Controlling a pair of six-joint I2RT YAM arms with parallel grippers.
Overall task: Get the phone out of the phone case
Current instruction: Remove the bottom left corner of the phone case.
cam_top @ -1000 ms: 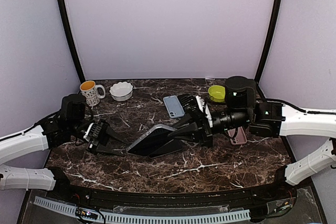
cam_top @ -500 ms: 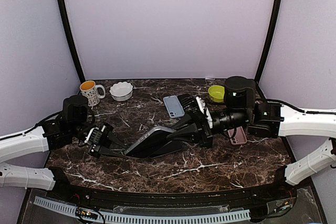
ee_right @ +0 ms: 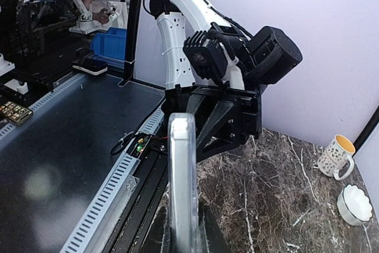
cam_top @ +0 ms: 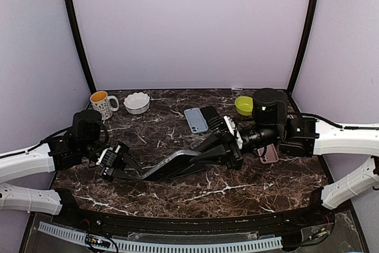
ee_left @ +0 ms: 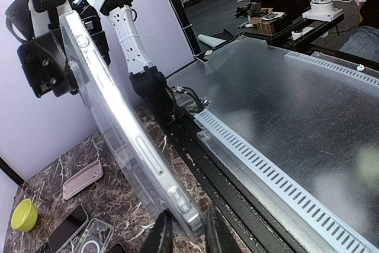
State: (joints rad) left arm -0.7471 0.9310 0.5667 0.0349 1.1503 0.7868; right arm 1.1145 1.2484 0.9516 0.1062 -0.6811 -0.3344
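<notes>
Two claws, one item. Left claw (ee_left: 188, 235) pinches the low corner of the phone case (ee_left: 118, 140); right claw (cam_top: 208, 149) clamps its high end. The case hangs tilted above the middle of the table (cam_top: 177, 199), braced, I judge, for peeling. Phone inside: hard to separate from the clear shell. My fingertips: visible at the bottom of both wrist views.
</notes>
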